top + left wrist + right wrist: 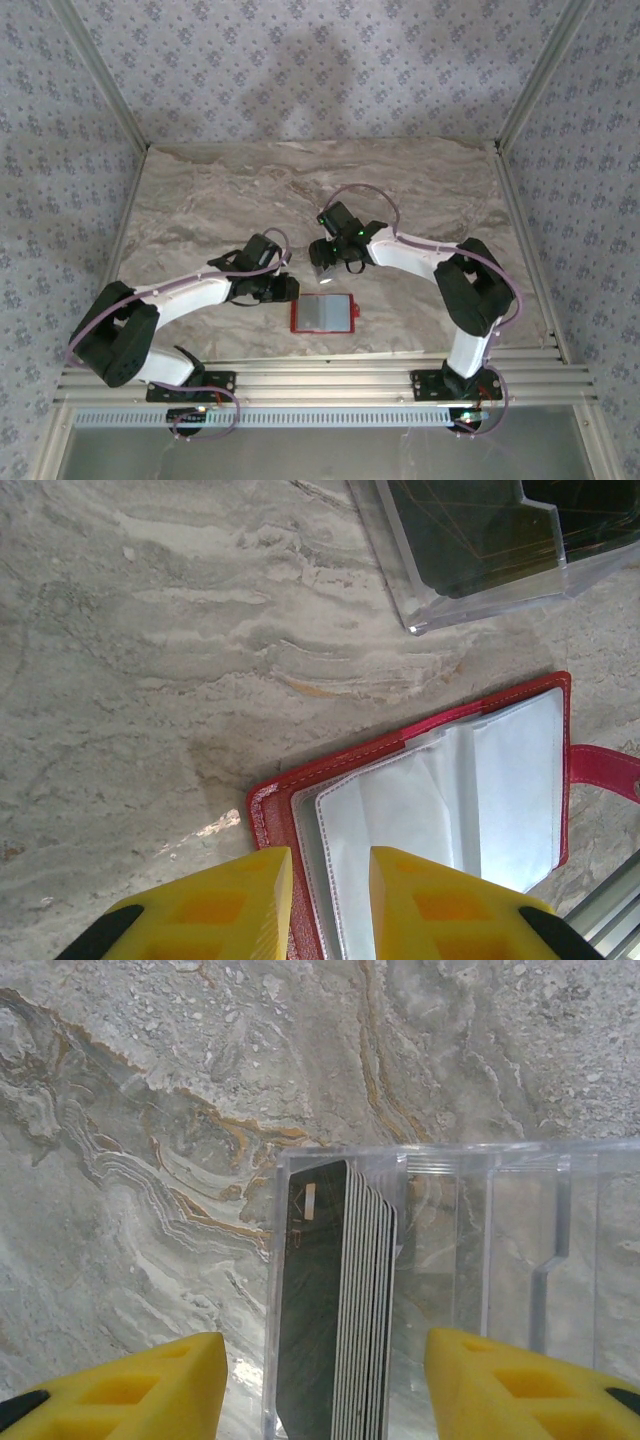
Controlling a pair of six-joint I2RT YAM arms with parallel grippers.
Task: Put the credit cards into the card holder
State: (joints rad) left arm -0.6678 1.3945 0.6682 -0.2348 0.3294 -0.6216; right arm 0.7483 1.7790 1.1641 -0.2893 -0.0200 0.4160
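Observation:
The card holder lies open on the marble table, a red wallet with grey-silver sleeves up and its snap tab at the right. My left gripper is open by a narrow gap over the wallet's left edge. Several dark credit cards stand on edge in a stack inside a clear plastic box. My right gripper is about half open, its fingers either side of the card stack, just behind the wallet.
The clear box sits just beyond the wallet, dark cards showing through it. Bare marble table stretches to the left and back. A metal rail runs along the near edge, and patterned walls enclose the sides.

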